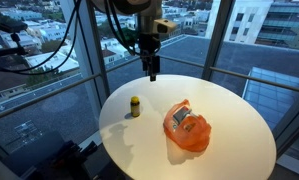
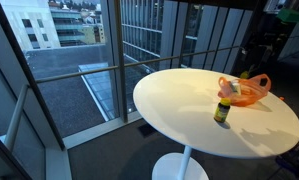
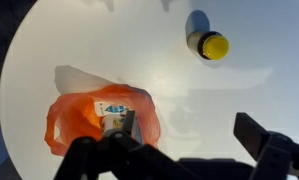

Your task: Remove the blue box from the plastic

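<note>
An orange plastic bag (image 1: 187, 130) lies on the round white table (image 1: 229, 110), with a box (image 1: 179, 116) that has blue print showing in its open mouth. It also shows in an exterior view (image 2: 245, 91). In the wrist view the bag (image 3: 74, 125) lies lower left and the box (image 3: 113, 112) sits inside it. My gripper (image 1: 153, 71) hangs high above the table, roughly over the bag. In the wrist view its fingers (image 3: 189, 135) are spread wide with nothing between them.
A small bottle with a yellow cap (image 1: 135, 106) stands on the table left of the bag; it also shows in an exterior view (image 2: 222, 112) and in the wrist view (image 3: 211, 45). Glass walls stand on two sides of the table. The table edge is near on some sides only.
</note>
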